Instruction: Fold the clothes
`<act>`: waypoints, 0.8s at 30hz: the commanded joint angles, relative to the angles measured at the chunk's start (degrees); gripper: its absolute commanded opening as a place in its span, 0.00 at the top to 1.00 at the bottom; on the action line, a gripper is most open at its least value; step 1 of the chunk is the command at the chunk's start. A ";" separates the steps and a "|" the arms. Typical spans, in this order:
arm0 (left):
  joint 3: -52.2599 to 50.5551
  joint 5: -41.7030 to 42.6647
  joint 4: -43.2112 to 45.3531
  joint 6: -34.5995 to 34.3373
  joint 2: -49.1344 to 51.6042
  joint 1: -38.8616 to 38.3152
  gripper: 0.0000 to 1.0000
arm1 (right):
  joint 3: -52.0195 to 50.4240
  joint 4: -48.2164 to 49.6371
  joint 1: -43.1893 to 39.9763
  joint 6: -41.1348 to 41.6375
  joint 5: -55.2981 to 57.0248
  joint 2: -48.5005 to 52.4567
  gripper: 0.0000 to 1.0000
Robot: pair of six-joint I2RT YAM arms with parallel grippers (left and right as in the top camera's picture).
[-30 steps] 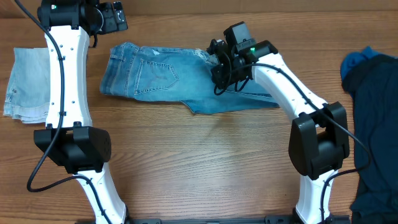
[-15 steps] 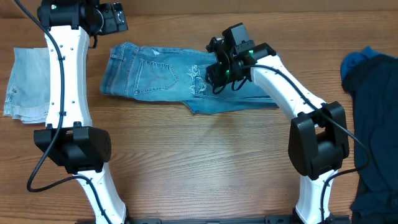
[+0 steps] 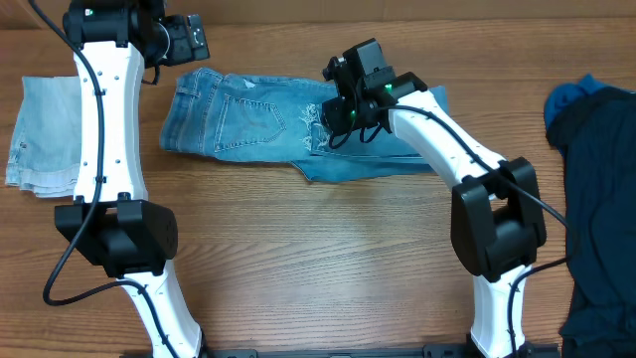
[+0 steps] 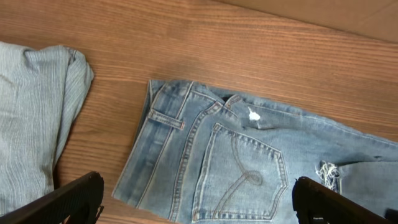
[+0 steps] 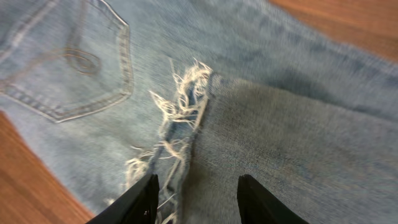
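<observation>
The faded light-blue jeans [image 3: 248, 124] lie across the far middle of the table, back pocket up. One leg is folded back over them, and its frayed hem [image 3: 316, 124] rests near the pocket. My right gripper [image 3: 340, 117] hovers just above that hem, fingers apart. In the right wrist view [image 5: 196, 199] the hem [image 5: 180, 106] lies flat between them. My left gripper [image 3: 187, 38] is open and empty beyond the waistband end. In the left wrist view [image 4: 196, 205] it looks down on the pocket [image 4: 242, 168]. The paler denim piece [image 3: 45, 134] lies folded at the far left.
A dark blue garment [image 3: 601, 199] is heaped at the table's right edge. The paler denim piece also shows at the left of the left wrist view [image 4: 31, 112]. Bare wood table [image 3: 318, 249] lies in front of the jeans.
My right gripper moved slightly left and opened, letting go of the folded leg. The frayed hem now lies exposed by the pocket. The left arm barely shifted.
</observation>
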 commanded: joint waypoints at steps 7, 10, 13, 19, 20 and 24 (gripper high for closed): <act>-0.61 1.05 -0.72 -0.61 0.26 0.20 0.00 | -0.09 4.83 2.82 8.48 -12.57 4.37 0.54; -0.61 1.05 -0.79 -0.61 0.26 0.20 0.00 | -0.09 6.38 4.09 11.23 -12.33 4.37 0.54; -0.61 1.03 -0.81 -0.59 0.24 0.20 0.00 | -0.09 8.22 5.38 11.19 -12.35 4.37 0.48; -0.61 1.20 -2.12 -0.61 0.24 0.17 0.00 | 13.07 -1.11 -1.60 10.80 -11.80 -1.49 0.46; -0.61 2.16 -2.69 -0.57 0.26 0.07 0.00 | 16.06 -5.66 -4.09 10.80 -11.67 -2.29 0.46; -0.68 3.87 -2.95 -1.42 1.11 -1.38 0.00 | 18.93 -18.36 -11.93 8.87 -11.61 -2.56 0.42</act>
